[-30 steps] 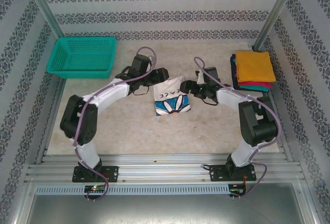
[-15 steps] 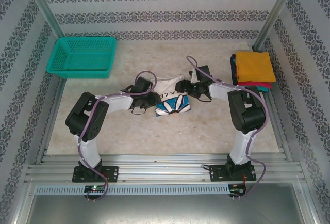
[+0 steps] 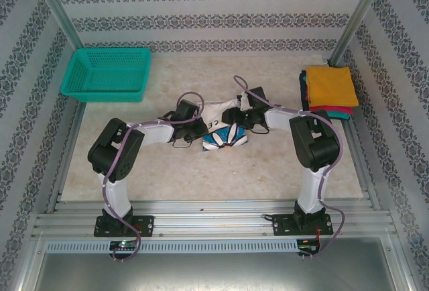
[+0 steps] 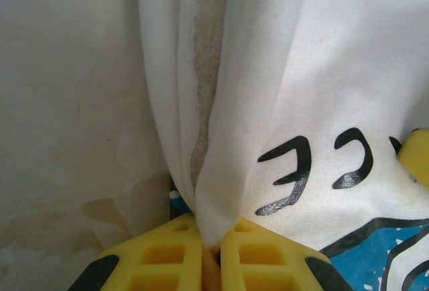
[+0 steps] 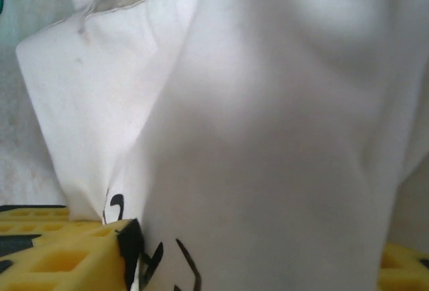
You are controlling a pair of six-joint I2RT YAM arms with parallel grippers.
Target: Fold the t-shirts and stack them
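Observation:
The white t-shirt [image 3: 224, 130] with a blue print and black lettering lies bunched at the table's middle. My left gripper [image 3: 199, 128] is at its left edge. In the left wrist view the yellow fingers [image 4: 261, 257] are shut on a pinched fold of the white cloth [image 4: 301, 90]. My right gripper [image 3: 232, 116] is over the shirt's right middle part. In the right wrist view its yellow fingers [image 5: 60, 254] stand well apart, and white cloth [image 5: 268, 137] hangs between them. Folded orange, red and teal t-shirts [image 3: 330, 88] are stacked at the far right.
A teal mesh basket [image 3: 107, 73] stands at the far left corner. Metal posts and patterned walls close in the table on three sides. Bare tabletop [image 3: 201, 170] lies in front of the white shirt.
The right gripper has moved inward over the white shirt, and the left has come down and toward the front. The left jaws closed on its left edge, the right jaws narrowed around cloth in its right middle part, and the cloth between the grippers has bunched up.

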